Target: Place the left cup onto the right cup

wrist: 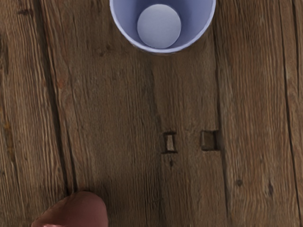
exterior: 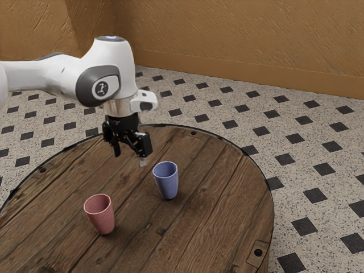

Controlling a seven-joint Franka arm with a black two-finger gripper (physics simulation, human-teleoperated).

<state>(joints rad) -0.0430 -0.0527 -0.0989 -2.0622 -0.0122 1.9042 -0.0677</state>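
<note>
Pink tapered cup (exterior: 99,213) upright on wooden table (exterior: 216,216), blue cup (exterior: 165,179) near, hand (exterior: 129,156) above, fingers apart, empty.

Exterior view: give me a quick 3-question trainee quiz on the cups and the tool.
1. Fill in: the pink cup and the blue cup both stand ____ on the wooden table, mouths up.
2. True or false: the tool is shut on the pink cup.
3. Which cup stands further toward the exterior view's right? A) pink B) blue C) they are stacked

Key: 1 upright; 2 false, the tool is open and holds nothing; 3 B.
</note>
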